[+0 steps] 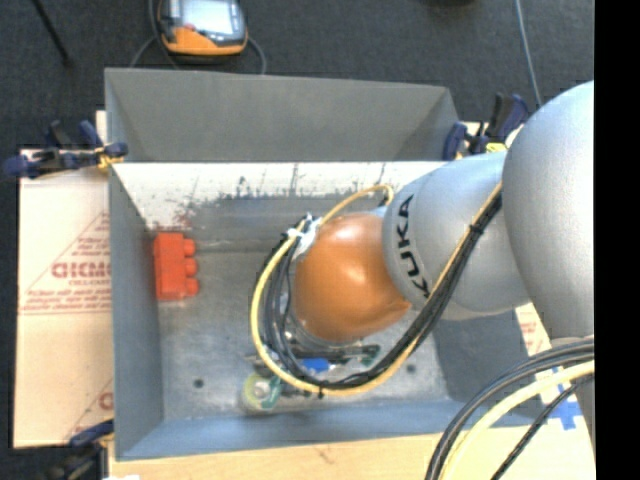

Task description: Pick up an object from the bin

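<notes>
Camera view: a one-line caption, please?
Arm's orange-covered wrist hangs over the middle of the grey bin; an orange studded block lies by its left wall.

1. A robotics lab: a silver KUKA arm [470, 238] with exposed cabling reaches into a grey metal bin [280, 118].
2. Dark carpet [330, 18] carries a cabled orange-and-grey handheld unit [200, 20].

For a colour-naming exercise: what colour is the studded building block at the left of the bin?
The building block is orange-red, clearest in the camera view.
</notes>
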Available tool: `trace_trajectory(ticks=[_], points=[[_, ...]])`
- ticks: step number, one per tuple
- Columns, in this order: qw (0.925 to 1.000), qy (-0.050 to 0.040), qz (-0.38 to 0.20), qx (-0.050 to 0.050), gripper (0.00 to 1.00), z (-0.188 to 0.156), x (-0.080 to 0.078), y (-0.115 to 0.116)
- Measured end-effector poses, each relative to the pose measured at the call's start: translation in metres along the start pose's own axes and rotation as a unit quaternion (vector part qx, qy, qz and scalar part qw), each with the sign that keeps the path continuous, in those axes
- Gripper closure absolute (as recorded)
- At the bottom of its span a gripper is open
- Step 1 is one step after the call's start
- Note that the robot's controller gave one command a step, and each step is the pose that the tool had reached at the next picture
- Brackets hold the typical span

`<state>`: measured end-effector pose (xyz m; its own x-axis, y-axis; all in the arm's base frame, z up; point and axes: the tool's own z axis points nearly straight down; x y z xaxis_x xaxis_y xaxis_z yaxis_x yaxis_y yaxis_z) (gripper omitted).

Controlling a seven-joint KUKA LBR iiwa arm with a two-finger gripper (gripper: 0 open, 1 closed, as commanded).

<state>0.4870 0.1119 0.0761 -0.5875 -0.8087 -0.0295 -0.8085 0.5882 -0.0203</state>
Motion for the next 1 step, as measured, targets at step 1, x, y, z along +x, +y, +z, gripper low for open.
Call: trace_trajectory(ticks=[1], points=[[0.9875, 0.0108, -0.157, -0.009, 1.0, -0.1289, 0.0107, -0.004]])
